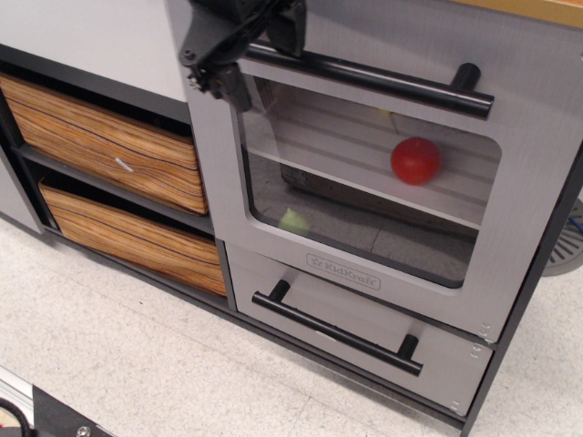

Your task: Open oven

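Progress looks slight: grey toy oven (364, 182) with clear rounded window sits shut, black gripper (244, 56) straddling its long black bar handle (383, 80), jaws apparently unclosed.

only readable thing is the KidKraft logo (343, 270), sitting at about 6 o'clock on the oven (537, 173) door, just under the window

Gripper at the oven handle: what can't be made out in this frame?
- Gripper: its body is cut off by the top edge; the grip on the handle can't be confirmed.
- Handle's left end: hidden behind the gripper.
- Pale green item inside the oven: too small to identify.
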Robot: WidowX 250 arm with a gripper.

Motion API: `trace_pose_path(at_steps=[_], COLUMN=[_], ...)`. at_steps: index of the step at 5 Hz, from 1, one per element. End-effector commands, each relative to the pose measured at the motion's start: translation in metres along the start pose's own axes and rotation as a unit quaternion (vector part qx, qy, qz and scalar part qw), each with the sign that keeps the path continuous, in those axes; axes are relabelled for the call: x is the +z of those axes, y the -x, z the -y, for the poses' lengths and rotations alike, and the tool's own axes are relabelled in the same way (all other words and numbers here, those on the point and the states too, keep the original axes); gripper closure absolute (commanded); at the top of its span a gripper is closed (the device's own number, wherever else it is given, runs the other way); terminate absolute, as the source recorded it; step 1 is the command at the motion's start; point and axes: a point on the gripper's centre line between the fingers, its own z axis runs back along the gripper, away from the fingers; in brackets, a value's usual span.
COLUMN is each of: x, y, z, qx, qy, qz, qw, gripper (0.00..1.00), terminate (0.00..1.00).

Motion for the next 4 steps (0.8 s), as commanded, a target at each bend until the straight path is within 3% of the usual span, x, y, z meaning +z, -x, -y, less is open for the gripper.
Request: trace_pose_path(at_steps=[1, 2, 4], x=[-0.003, -0.016, -0.003], y=[-0.008, -0.002, -0.001], z=[0.011, 0.009, -0.001], qx=[0.056, 0.047, 0.021], qy=[0.022, -0.006, -0.015], qz=[0.003, 0.003, -0.024], qw=[0.9982, 0.9989, 0.9994], gripper=[0.0, 0.0, 0.0], terminate=[0.0, 0.0, 0.0])
